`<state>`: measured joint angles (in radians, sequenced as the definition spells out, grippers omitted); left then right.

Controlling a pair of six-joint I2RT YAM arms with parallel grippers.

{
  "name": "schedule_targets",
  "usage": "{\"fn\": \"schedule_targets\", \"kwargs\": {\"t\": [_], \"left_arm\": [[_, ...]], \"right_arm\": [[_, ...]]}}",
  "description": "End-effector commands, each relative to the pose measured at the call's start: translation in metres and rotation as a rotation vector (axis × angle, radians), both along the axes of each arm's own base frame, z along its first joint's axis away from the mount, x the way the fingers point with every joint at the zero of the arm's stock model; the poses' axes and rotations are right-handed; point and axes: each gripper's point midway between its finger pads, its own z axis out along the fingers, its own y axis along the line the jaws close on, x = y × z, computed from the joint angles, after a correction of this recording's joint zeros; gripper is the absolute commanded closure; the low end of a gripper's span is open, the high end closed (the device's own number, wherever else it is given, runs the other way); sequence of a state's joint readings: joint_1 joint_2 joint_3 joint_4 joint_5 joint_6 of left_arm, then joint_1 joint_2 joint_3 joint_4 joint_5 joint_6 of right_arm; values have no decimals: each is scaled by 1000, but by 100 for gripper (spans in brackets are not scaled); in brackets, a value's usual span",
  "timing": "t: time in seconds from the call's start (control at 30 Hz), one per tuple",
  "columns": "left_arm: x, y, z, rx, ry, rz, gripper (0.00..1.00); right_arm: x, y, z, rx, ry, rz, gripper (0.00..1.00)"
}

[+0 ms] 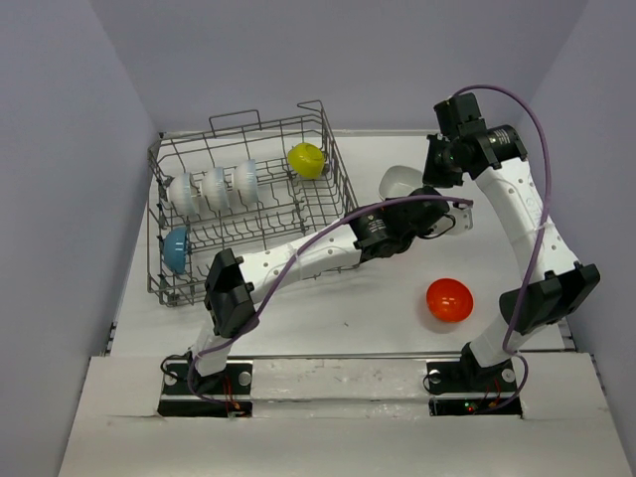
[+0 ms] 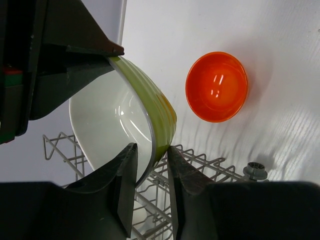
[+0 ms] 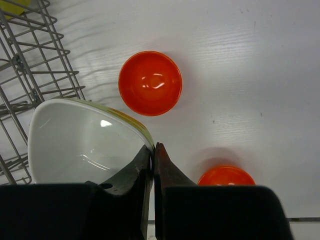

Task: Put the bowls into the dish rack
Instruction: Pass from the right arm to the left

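No text, label, brand, number or sign is readable on anything in view.

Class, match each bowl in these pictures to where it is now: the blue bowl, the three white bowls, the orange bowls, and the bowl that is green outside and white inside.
Things:
1. blue bowl
2. three white bowls
3. orange bowls
4. green-and-white bowl

Places:
A. on the table, outside the dish rack
B. on edge in a row inside the dish rack
C. rim pinched by the right gripper
D. alone at the dish rack's near left end

Pairs: 1-D, 2-B, 3-A, 4-C
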<state>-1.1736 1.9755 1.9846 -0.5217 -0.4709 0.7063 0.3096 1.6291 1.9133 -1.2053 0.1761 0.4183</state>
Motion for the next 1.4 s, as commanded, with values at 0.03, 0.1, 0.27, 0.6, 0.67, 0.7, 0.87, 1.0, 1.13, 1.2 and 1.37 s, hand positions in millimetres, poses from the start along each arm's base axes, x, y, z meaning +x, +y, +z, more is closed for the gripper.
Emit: {"fn": "schedule_targets", "kwargs": {"t": [0.03, 0.1, 0.27, 0.6, 0.67, 0.7, 0.87, 1.0, 1.13, 1.2, 1.37], "left_arm": [[-6, 20, 68, -100, -77, 8, 80], [-7, 20, 66, -98, -67, 2, 88], [-9, 19, 68, -95, -52, -6, 100], [-12, 17, 76, -116, -38, -7, 100], [-13, 15, 79, -128, -41, -7, 100], [-14, 15, 80, -130, -41, -8, 100], [-16, 9, 78, -114, -44, -6, 100], [-17, 1, 80, -113, -53, -4, 100], [-17, -5, 76, -111, -51, -7, 100], [-18, -9, 73, -112, -45, -13, 100], [-16, -15, 65, -101, -41, -18, 100]], "right_arm": [[-3, -5, 12, -3, -47, -14, 99], [-2, -4, 13, 1, -51, -14, 99], [-3, -4, 18, 10, -70, -12, 99], [-8, 2, 50, 78, -181, 13, 97], [-10, 2, 55, 88, -197, 15, 92], [-10, 3, 58, 92, -207, 19, 87], [-13, 3, 75, 117, -265, 24, 77], [-15, 2, 86, 130, -308, 18, 66], [-16, -3, 100, 132, -363, -1, 50], [-18, -5, 106, 133, -384, -10, 42], [-18, -8, 112, 135, -416, -20, 41]]}}
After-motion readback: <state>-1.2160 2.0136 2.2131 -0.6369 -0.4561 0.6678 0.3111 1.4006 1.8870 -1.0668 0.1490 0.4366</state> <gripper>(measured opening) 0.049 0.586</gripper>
